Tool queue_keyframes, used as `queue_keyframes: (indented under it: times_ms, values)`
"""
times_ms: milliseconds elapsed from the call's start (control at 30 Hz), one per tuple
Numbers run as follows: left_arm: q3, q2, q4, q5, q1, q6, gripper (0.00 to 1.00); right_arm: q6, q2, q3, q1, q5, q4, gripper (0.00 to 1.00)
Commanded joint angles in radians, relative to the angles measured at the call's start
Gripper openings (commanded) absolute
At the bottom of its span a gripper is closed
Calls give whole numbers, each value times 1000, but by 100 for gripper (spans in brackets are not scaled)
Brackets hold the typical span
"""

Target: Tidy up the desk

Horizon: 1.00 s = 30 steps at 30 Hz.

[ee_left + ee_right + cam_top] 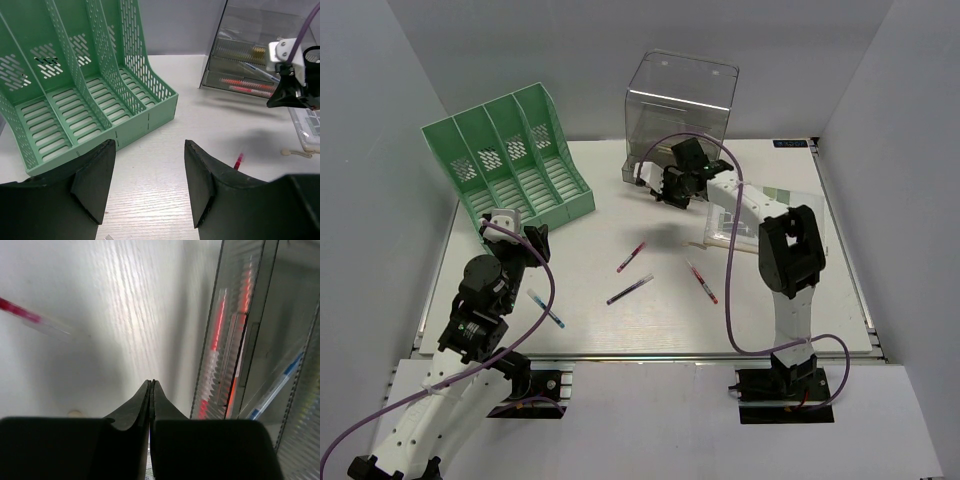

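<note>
The white bench (600,330) lies between grey walls (380,150), ahead of both arm bases. A green file rack (510,160) sits at its far left corner and a clear drawer box (680,105) at the middle of its far edge. The left end effector (150,144) stands partway open and empty, facing the rack. The right end effector (151,382) is pinched closed on nothing beside the box. Four pens (630,290) lie mid-bench.
</note>
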Motion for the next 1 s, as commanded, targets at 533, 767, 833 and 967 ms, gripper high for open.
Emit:
queue_keyframes:
  times_ms: [533, 767, 833, 967]
  values:
    - [-8, 13, 12, 10, 1, 9, 67, 38, 54, -63, -7, 515, 381, 0]
    - [-8, 19, 12, 9, 1, 9, 67, 30, 79, -46, -5, 572, 453, 0]
    - [-8, 20, 12, 10, 1, 8, 67, 19, 86, -40, -8, 585, 469, 0]
    - [-10, 24, 12, 7, 1, 8, 67, 8, 90, -41, -8, 590, 499, 0]
